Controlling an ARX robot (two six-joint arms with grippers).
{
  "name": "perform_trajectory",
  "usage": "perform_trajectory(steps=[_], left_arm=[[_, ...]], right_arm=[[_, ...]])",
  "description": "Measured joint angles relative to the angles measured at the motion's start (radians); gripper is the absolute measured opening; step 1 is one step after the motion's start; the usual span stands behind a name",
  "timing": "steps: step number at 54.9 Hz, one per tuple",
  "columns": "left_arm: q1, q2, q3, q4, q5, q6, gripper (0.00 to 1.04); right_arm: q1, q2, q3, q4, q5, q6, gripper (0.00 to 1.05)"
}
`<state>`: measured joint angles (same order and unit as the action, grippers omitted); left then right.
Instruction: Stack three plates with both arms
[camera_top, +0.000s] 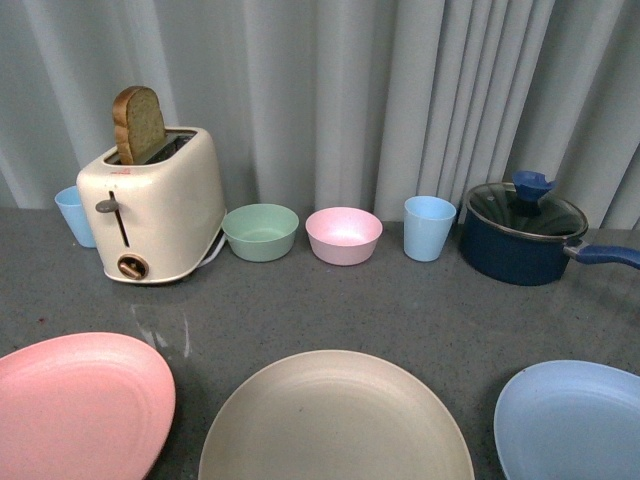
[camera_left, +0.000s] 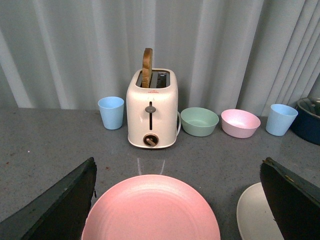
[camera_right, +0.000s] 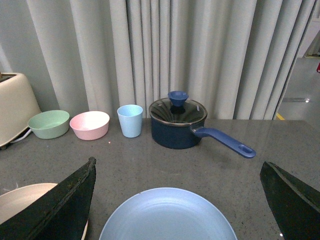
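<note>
Three plates lie apart along the near edge of the grey counter: a pink plate (camera_top: 75, 405) at the left, a beige plate (camera_top: 335, 425) in the middle, a light blue plate (camera_top: 575, 420) at the right. Neither arm shows in the front view. My left gripper (camera_left: 180, 170) hangs open above the pink plate (camera_left: 150, 210), its dark fingers (camera_left: 60, 210) spread wide to either side; the beige plate's edge (camera_left: 252, 215) shows beside it. Over the light blue plate (camera_right: 167, 215) my right gripper (camera_right: 177, 170) is open too, fingers (camera_right: 290, 200) wide apart, nothing between them.
Along the curtain at the back stand a light blue cup (camera_top: 75, 215), a cream toaster (camera_top: 155, 205) holding a slice of bread, a mint-green bowl (camera_top: 260, 232), a small pink bowl (camera_top: 343, 235), another blue cup (camera_top: 429, 227) and a dark blue lidded saucepan (camera_top: 525, 235) with its handle pointing right.
</note>
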<state>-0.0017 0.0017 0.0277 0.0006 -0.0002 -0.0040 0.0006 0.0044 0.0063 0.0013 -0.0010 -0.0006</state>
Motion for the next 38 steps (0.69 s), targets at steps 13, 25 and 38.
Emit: perform_trajectory(steps=[13, 25, 38], left_arm=[[0.000, 0.000, 0.000, 0.000, 0.000, 0.000, 0.98], [0.000, 0.000, 0.000, 0.000, 0.000, 0.000, 0.98], [0.101, 0.220, 0.090, -0.160, 0.135, -0.097, 0.98]], right_arm=[[0.000, 0.000, 0.000, 0.000, 0.000, 0.000, 0.97], [0.000, 0.000, 0.000, 0.000, 0.000, 0.000, 0.97], [0.000, 0.000, 0.000, 0.000, 0.000, 0.000, 0.97]])
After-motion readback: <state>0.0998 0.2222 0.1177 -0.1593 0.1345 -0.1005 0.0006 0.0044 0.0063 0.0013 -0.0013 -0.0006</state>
